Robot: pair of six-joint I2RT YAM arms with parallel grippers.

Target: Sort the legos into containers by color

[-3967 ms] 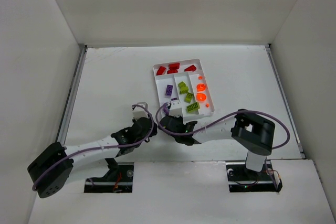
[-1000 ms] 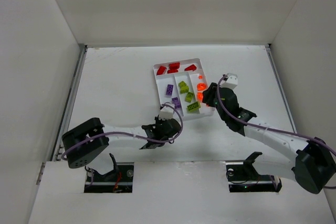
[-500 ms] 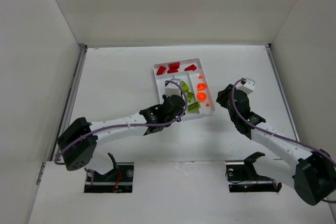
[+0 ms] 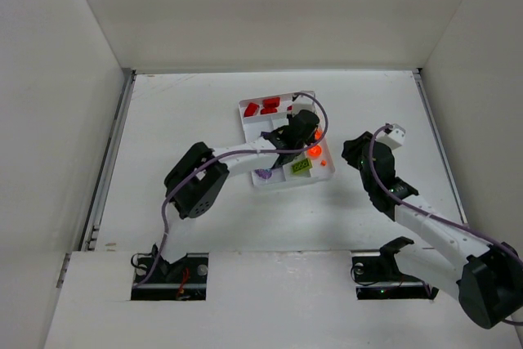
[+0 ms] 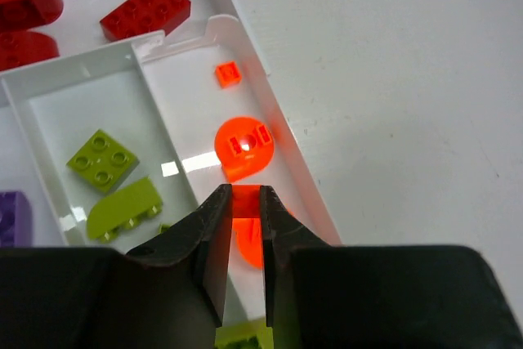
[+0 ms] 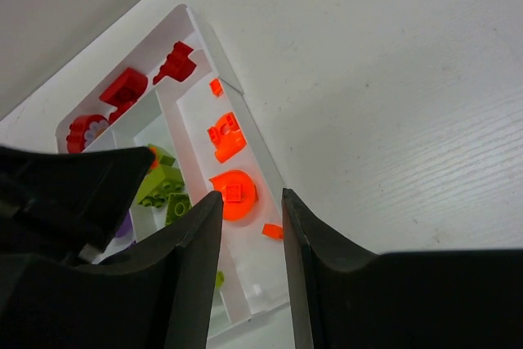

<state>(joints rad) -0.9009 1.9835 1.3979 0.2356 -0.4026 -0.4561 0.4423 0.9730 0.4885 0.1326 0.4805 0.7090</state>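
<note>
Closed left gripper point(image 5: 243, 202) above tray point(image 5: 82, 100) orange section, round orange lego point(image 5: 243, 146) just beyond its tips, right gripper point(image 6: 252, 198) open, empty, beside tray.

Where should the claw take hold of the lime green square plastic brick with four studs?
Come straight down and pinch two opposite flat sides of the lime green square plastic brick. It lies flat, studs up, turned diagonally, so probably turn the grip to match, choosing the sides away from the curved lime green plastic piece.
</note>
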